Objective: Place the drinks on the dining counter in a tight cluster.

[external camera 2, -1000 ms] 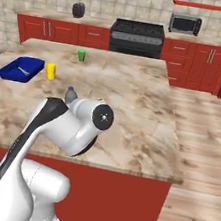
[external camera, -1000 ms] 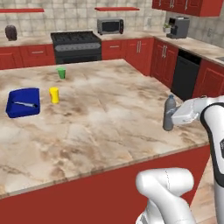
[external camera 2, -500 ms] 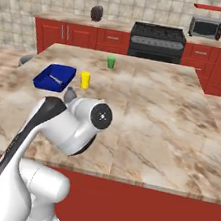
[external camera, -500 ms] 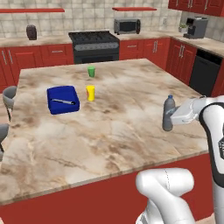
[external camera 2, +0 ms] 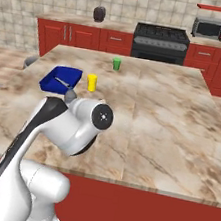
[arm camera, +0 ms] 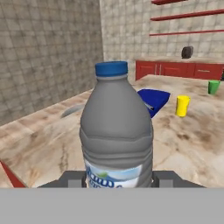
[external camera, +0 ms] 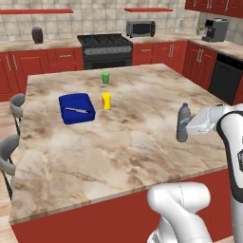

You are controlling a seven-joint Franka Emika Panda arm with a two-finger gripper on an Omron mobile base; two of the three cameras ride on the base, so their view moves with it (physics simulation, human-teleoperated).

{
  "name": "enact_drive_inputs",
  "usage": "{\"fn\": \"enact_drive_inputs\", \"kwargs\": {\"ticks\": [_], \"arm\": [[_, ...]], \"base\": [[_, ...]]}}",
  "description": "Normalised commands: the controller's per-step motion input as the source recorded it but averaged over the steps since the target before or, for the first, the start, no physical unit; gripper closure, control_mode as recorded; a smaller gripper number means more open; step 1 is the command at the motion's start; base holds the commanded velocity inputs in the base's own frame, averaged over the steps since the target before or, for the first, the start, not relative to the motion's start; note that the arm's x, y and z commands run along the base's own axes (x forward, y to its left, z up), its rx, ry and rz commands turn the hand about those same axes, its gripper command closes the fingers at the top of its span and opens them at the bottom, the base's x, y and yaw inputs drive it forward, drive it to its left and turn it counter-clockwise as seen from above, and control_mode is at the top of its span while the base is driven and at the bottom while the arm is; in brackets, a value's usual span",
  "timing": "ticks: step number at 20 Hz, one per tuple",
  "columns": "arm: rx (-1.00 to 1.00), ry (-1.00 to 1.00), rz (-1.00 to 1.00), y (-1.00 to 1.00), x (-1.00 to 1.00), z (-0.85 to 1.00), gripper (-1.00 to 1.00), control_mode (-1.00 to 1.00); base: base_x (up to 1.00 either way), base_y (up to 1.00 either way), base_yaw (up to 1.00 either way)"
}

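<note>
My gripper (external camera: 188,127) is shut on a small grey plastic bottle (external camera: 182,122) with a blue cap, one of the drinks. It holds the bottle upright at the right side of the dining counter (external camera: 123,147), near its edge. Whether the bottle's base touches the marble I cannot tell. In the hand view the bottle (arm camera: 116,135) stands large between the two fingers, with my gripper (arm camera: 116,179) clamped low on its labelled body. In the right base view my own arm hides most of the bottle, and its top (external camera 2: 71,95) peeks out over the counter (external camera 2: 171,122).
On the far left part of the counter sit a blue tray (external camera: 76,108) with a utensil in it, a yellow cup (external camera: 106,100) and a green cup (external camera: 105,77). Grey stools (external camera: 9,159) stand along the left side. A stove (external camera: 105,47) and red cabinets line the back wall.
The whole scene has slid to the right in both base views, so the base and its cameras have moved. The bottle stays in my gripper in the same pose.
</note>
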Motion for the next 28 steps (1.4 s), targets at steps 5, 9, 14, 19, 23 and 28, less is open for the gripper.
{"fn": "enact_drive_inputs", "kwargs": {"ticks": [5,9,14,19,23,28], "arm": [[0.0,0.01,0.0,0.01,0.01,0.0,1.0,-1.0],[0.0,0.05,0.06,0.46,0.49,-0.35,1.0,-1.0],[0.01,0.2,0.14,0.79,0.65,-0.58,1.0,-1.0],[-0.04,0.1,0.02,0.72,0.5,-0.32,1.0,-1.0],[-0.08,0.05,-0.12,0.7,0.83,-0.01,1.0,-1.0],[-0.04,0.0,-0.23,0.61,1.0,0.0,1.0,-1.0]], "base": [[0.0,0.02,0.0],[0.0,0.0,0.0],[0.0,0.0,0.0],[0.0,0.0,0.0],[0.0,0.0,0.0],[0.0,0.0,0.0]]}}
